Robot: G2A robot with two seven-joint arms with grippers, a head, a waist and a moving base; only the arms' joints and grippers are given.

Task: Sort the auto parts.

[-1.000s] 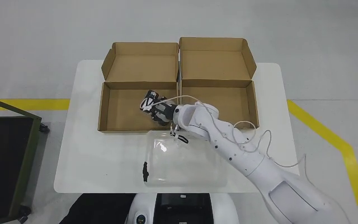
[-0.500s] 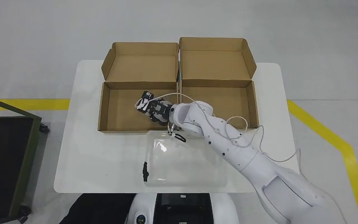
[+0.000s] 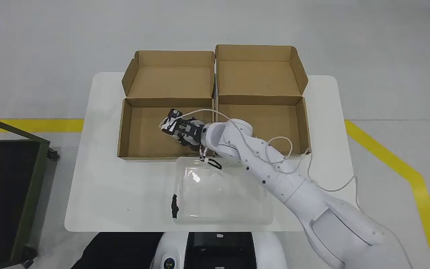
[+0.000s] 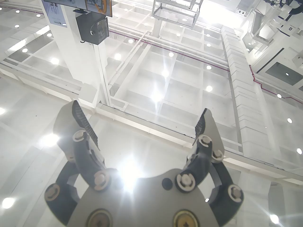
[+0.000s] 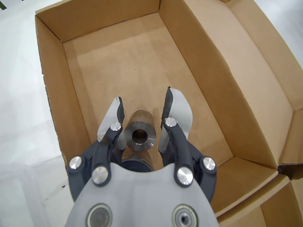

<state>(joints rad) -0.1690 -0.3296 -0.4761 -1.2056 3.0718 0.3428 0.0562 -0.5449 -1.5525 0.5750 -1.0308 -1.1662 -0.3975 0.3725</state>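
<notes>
My right gripper point(image 5: 144, 105) hangs above the left cardboard box point(image 5: 132, 67), well over its floor. Its fingers stand slightly apart, and a short grey metal cylinder point(image 5: 140, 132) with a centre hole sits between them with small gaps on both sides. Whether the cylinder rests on the box floor I cannot tell. In the top view the right gripper point(image 3: 176, 125) is over the middle of the left box point(image 3: 144, 134). The left gripper point(image 4: 139, 116) points up at a ceiling, wide open and empty.
A second open cardboard box point(image 3: 269, 121) stands directly to the right of the first. A clear plastic tray point(image 3: 228, 198) lies at the table's front, with a small black part point(image 3: 174, 206) at its left edge. The white table point(image 3: 101, 175) has bare room on the left.
The right arm has carried its gripper a little leftward, farther over the floor of the left box. Nothing else has moved.
</notes>
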